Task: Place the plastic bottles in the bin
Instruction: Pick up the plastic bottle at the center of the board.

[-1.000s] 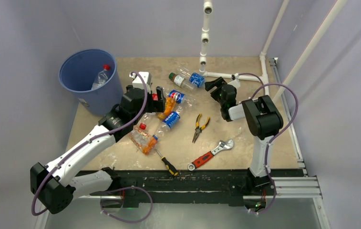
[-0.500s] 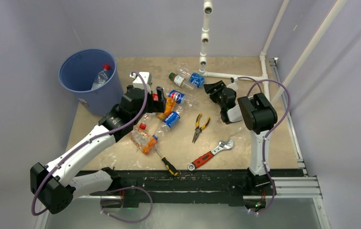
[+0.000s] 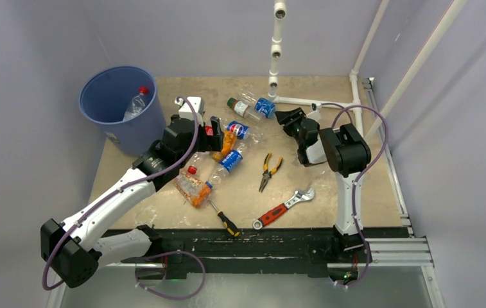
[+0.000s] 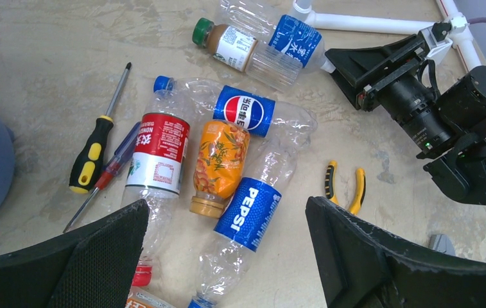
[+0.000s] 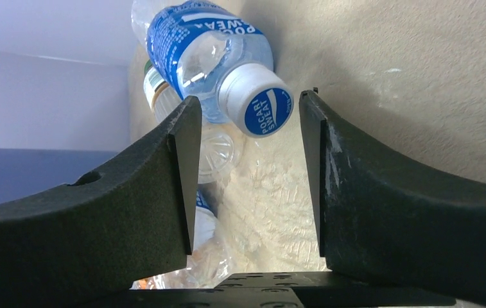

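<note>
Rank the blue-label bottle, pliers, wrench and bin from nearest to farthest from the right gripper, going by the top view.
1. blue-label bottle: just left of the right gripper, toward the table's far side.
2. pliers: mid-table, closer to the arm bases.
3. wrench: toward the near edge.
4. bin: far-left corner.

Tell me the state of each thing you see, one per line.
Pocari Sweat bottle, capped, lying down.
right gripper, open, jaws flanking its cap.
orange bottle, lying down.
left gripper, open, over the orange bottle.
bottle lettered PEPSI, crushed, lying down.
bin, upright, holding one red-capped bottle.
</note>
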